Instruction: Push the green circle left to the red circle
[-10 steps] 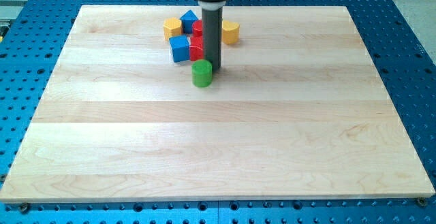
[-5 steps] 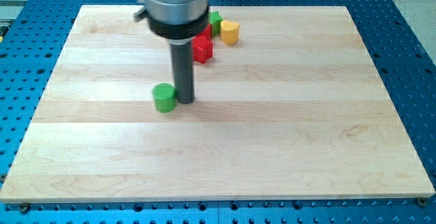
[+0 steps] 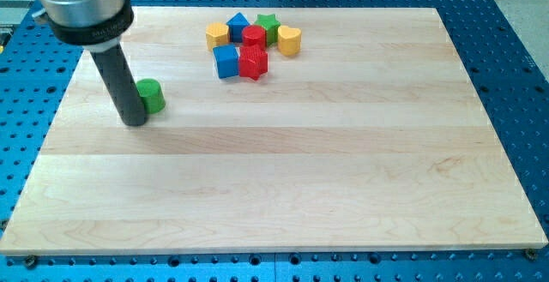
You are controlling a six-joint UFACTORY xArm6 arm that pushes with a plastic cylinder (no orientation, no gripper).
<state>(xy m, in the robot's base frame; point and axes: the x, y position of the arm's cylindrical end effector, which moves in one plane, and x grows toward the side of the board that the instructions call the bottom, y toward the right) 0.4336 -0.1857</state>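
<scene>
one green circle [image 3: 152, 96] sitting at the view's left of the board, touching my tip [image 3: 135, 122] with its left side, well apart from the red circle [image 3: 253, 36] up in the cluster.

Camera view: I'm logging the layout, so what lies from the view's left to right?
My tip → green circle → yellow block → red circle → yellow heart.

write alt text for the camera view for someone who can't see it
My tip rests on a pale wooden board, touching the left side of a green circle block at the view's left. A cluster of red, blue, yellow and green blocks, including the red circle block, sits near the top centre.
</scene>
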